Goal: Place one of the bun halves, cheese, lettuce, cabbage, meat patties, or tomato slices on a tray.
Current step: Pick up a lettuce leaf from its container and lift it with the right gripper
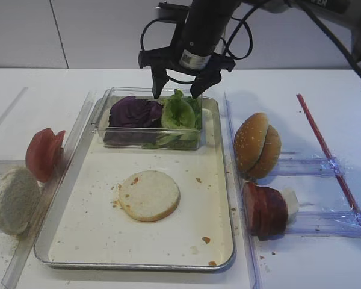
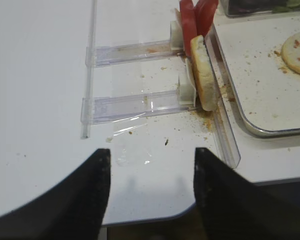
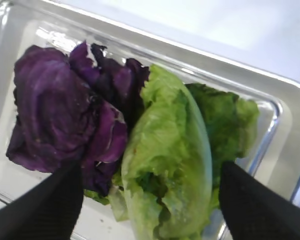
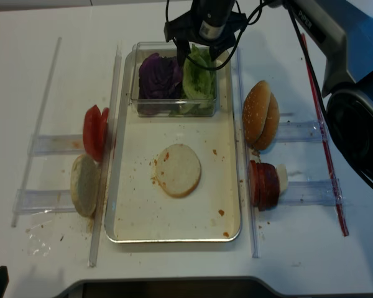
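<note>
My right gripper (image 1: 177,90) (image 3: 150,200) hangs open just over the clear box. The pale green lettuce (image 1: 177,113) (image 3: 170,165) lies between its fingers, ungripped. Purple cabbage (image 1: 135,112) (image 3: 60,115) lies to the left of the leaf. One pale flat bun half (image 1: 149,195) rests in the middle of the silver tray (image 1: 132,265). In the left wrist view my left gripper (image 2: 152,170) is open and empty over the table's front edge. Tomato slices (image 1: 44,153) and another bun half (image 1: 15,200) stand left of the tray. Sesame bun halves (image 1: 256,146), meat patties (image 1: 265,211) and cheese (image 1: 290,201) stand to its right.
The clear plastic box (image 1: 108,129) sits at the tray's far end, with darker green leaves (image 3: 225,120) behind the lettuce. Clear acrylic holders (image 2: 135,102) and rails flank the tray. A red stick (image 1: 331,162) lies at the far right.
</note>
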`<state>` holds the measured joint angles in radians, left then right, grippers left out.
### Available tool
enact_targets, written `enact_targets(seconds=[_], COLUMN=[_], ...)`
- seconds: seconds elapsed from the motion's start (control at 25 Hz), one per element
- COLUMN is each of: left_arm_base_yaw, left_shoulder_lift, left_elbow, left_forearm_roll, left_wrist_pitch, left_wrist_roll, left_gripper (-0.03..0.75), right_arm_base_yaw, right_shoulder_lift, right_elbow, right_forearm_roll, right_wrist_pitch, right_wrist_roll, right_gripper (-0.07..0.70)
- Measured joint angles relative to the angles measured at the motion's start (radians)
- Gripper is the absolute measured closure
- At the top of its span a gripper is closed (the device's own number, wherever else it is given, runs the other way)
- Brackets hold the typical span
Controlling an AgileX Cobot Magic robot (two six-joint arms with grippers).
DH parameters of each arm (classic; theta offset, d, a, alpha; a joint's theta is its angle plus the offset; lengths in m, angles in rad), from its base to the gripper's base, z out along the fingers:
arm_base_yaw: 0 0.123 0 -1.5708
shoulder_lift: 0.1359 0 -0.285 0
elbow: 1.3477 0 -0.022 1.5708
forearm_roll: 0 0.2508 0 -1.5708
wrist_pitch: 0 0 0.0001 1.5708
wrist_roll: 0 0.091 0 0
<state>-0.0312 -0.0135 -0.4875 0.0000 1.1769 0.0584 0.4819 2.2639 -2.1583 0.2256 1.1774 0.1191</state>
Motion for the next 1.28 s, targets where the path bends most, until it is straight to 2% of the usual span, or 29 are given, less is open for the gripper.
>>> enact_targets(seconds=[0.24, 0.56, 1.12, 1.28], left_arm_base_yaw=[0.0, 0.0, 0.0, 0.0], left_shoulder_lift=[0.0, 0.0, 0.0, 0.0], left_elbow=[0.0, 0.0, 0.0, 0.0], left_forearm_roll=[0.0, 0.0, 0.0, 0.0], left_wrist_pitch=[0.0, 0.0, 0.0, 0.0], left_wrist_roll=[0.0, 0.0, 0.0, 0.0], left_gripper=[0.356, 0.356, 0.356, 0.356], right_arm_base_yaw=[0.0, 0.0, 0.0, 0.0], right_shoulder_lift=[0.0, 0.009, 0.076, 0.076], right_elbow=[0.0, 0.0, 0.0, 0.0], right_forearm_roll=[0.011, 0.011, -0.013, -0.03], right_wrist_pitch=[-0.039, -0.061, -0.073, -0.069], right_wrist_roll=[-0.011, -0.038, -0.051, -0.051], right_gripper=[0.063, 0.063, 0.068, 0.093])
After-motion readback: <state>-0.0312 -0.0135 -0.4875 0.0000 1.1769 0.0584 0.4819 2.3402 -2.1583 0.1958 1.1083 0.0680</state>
